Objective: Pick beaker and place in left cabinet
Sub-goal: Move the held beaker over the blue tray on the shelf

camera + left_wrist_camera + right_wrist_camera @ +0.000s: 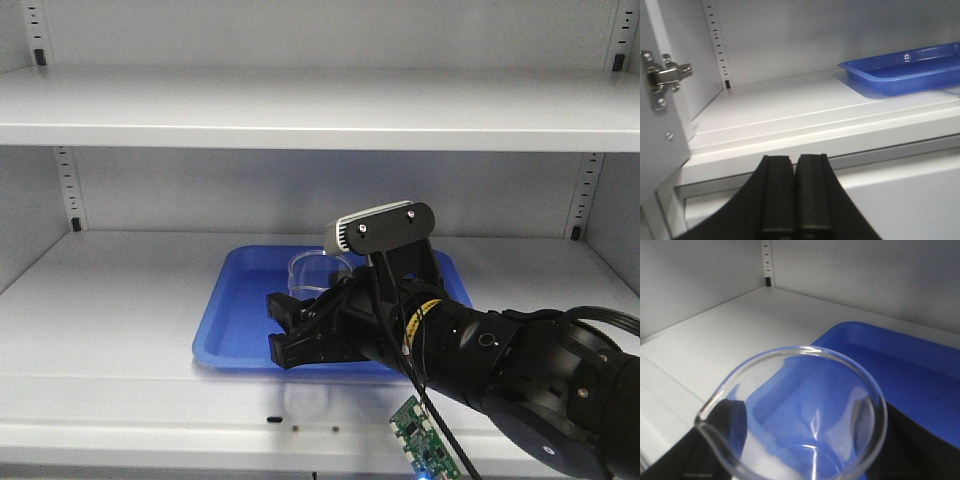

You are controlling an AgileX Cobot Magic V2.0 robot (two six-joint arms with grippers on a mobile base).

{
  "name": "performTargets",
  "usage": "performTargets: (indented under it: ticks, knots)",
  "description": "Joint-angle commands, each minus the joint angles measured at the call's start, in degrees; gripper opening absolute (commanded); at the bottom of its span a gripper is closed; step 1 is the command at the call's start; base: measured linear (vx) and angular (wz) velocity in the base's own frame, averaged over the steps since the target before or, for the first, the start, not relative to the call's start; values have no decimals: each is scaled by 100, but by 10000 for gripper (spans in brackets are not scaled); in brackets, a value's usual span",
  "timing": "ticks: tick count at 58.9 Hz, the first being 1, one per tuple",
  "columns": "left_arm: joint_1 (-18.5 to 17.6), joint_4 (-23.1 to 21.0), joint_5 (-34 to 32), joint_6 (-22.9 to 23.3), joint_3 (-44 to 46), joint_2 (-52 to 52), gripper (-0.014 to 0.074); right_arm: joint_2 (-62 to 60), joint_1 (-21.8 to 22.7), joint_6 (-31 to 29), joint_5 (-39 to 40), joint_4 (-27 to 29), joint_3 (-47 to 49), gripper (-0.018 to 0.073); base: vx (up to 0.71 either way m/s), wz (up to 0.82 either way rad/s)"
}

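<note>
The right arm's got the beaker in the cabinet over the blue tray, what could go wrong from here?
1. The right gripper holds the beaker, which is smooth clear glass. It may slip or tip if the jaws open before its base rests down.
2. In the right wrist view the beaker seems to hang near the raised rim of the blue tray. Landing on that rim could leave it tilted.

a blue plastic tray (245, 315) lies flat, rectangular, with rounded corners and a low raised rim. its long side runs left to right. the surface is glossy, and a small pale mark shows on one inner wall.
</note>
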State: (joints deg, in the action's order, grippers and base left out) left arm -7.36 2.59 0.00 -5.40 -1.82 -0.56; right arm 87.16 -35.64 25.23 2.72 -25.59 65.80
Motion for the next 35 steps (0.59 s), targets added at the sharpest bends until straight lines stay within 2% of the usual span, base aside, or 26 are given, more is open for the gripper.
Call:
performTargets:
  ticks: [1, 35]
  knots:
    - [-3, -18, -428, 15, -90, -106, 1, -224, 15, -11, 447, -8, 187, -6, 20, -10]
    - [-3, -18, -428, 15, -90, -106, 1, -224, 15, -11, 447, -8, 187, -6, 14, -4]
